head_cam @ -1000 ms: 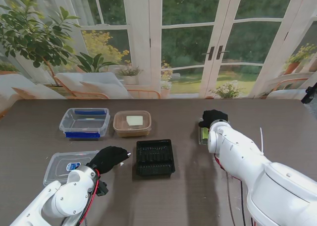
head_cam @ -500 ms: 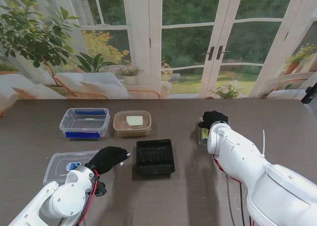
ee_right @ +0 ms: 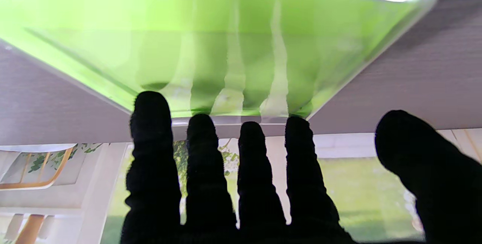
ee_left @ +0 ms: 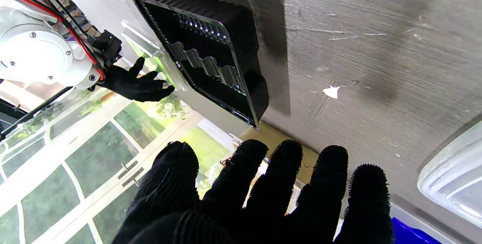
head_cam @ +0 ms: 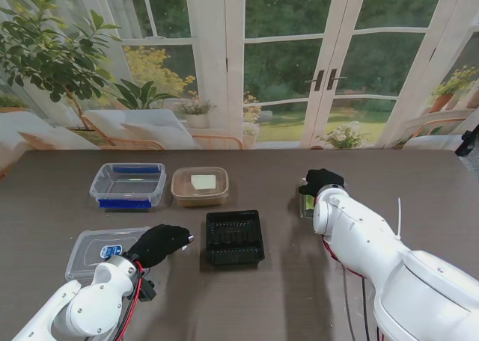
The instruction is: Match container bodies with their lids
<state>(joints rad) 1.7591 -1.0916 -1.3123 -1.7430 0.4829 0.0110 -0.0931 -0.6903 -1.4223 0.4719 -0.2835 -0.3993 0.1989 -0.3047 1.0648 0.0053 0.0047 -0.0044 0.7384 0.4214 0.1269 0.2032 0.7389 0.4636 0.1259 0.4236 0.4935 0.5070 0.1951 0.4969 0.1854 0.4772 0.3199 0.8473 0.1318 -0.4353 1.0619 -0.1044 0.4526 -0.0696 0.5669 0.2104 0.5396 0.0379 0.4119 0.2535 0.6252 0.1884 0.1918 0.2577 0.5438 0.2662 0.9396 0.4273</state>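
table (head_cam: 284, 296): dark grey-brown wood grain, with a small white fleck on it in the left wrist view.
black tray (head_cam: 234, 237): ribbed black plastic container body with a glossy rim, sitting open side up near the table's middle, nearer to me than the tan one.
tan container (head_cam: 200, 186): shallow brown body with a pale square showing inside, just beside the blue-trimmed one, on its right.
blue-trimmed container (head_cam: 129, 184): clear rectangular body with blue strips along its far and near edges, on the left half of the table, farther from me.
clear lid (head_cam: 97, 250): flat see-through lid with rounded corners and a small blue-and-white label, lying flat on the table at the left, nearer to me than the blue-trimmed container.
green container (ee_right: 211, 44): clear walls over a bright green base; only a sliver shows in the stand view, under the right hand, to the right of the black tray and well apart from it.
left hand (head_cam: 159, 243): black glove, fingers spread and holding nothing, hovering between the clear lid and the black tray, with its wrist end over the lid's right edge.
right hand (head_cam: 322, 181): black glove, fingers straight and apart, thumb set wide, over the green container; whether the fingertips (ee_right: 150, 104) touch its rim cannot be told.
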